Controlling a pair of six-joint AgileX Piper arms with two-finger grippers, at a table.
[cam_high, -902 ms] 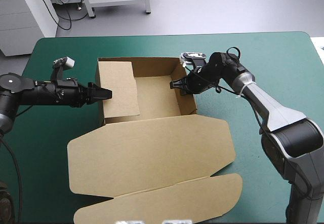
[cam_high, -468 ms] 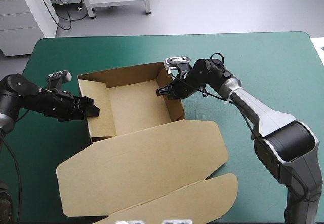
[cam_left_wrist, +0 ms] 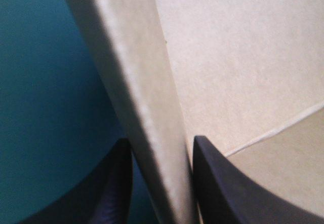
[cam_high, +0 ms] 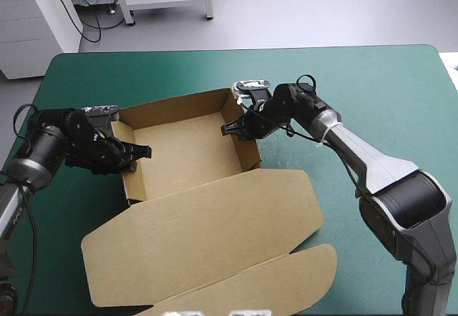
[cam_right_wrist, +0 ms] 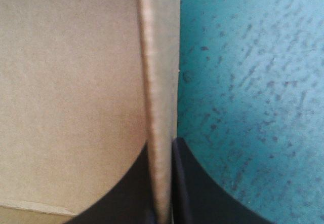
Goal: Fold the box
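1. Box point(cam_high: 187, 150): brown board, an open tray at mid-table, lid point(cam_high: 204, 234) lying flat toward the near edge.
2. Handling, judged: light, stiff across panels, bends readily at creases. Best held by the walls' upper edges.
3. Left gripper point(cam_high: 137, 153): black fingers straddle the left wall, still closing.
4. Right gripper point(cam_high: 230, 129): fingers clamp the right wall.
5. Teal-green cover point(cam_high: 372, 87): underneath.

**Brown box point(cam_high: 189, 151): open tray, lid flat**

We see its walls raised, the tray turned slightly askew, left of the table's point(cam_high: 372, 80) middle. The wide lid and end flap lie flat toward the near edge.
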